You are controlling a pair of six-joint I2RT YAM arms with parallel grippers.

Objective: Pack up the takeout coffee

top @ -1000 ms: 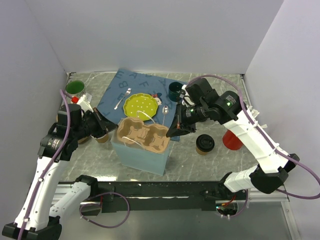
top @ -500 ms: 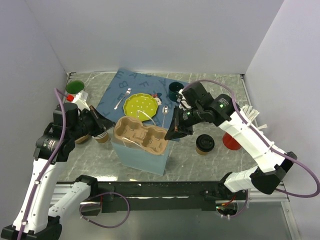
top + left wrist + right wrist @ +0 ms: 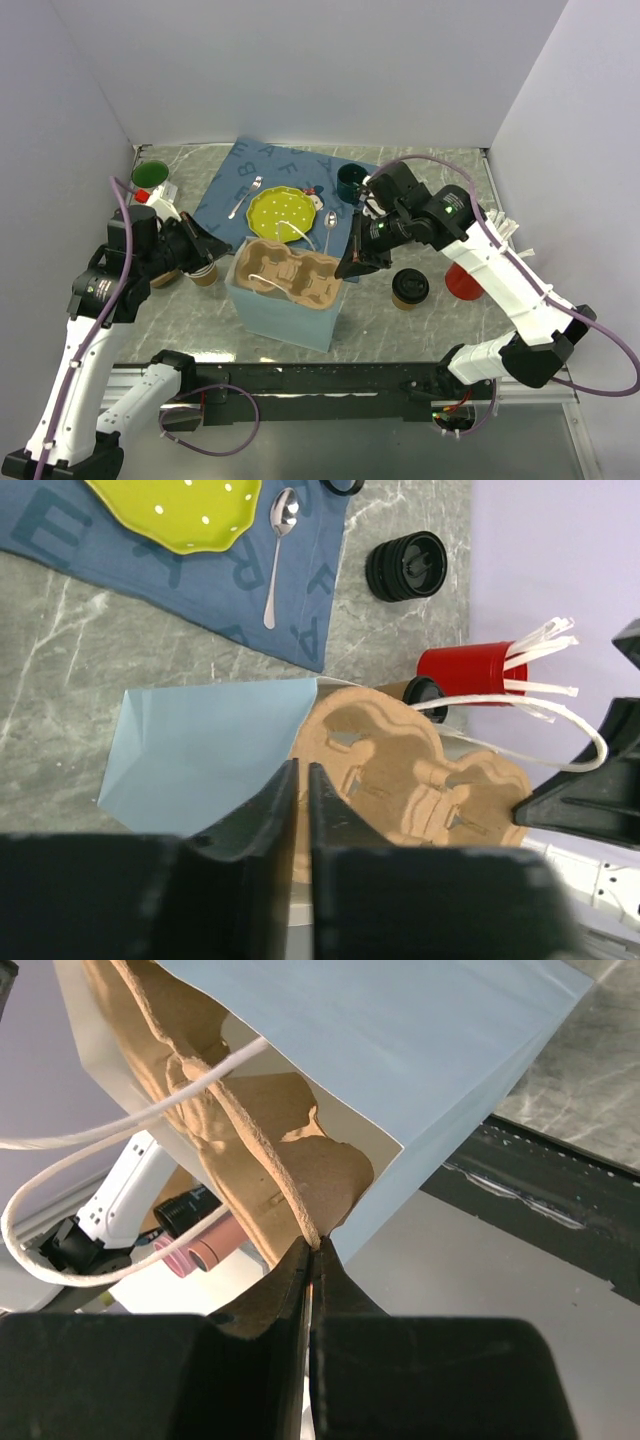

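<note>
Top external view puts the takeout coffee (image 3: 410,287), a small brown kraft-paper cup with a black plastic lid, on the grey marble table (image 3: 390,335) just right of my right gripper (image 3: 348,270) and well apart from my left gripper (image 3: 222,247), so my right arm is nearer. My right gripper is clamped on the brown moulded-cardboard cup carrier (image 3: 290,272) atop the light blue paper bag (image 3: 285,312). My left gripper's jaws nearly meet at the bag's far rim, and I cannot tell whether they grip it.
</note>
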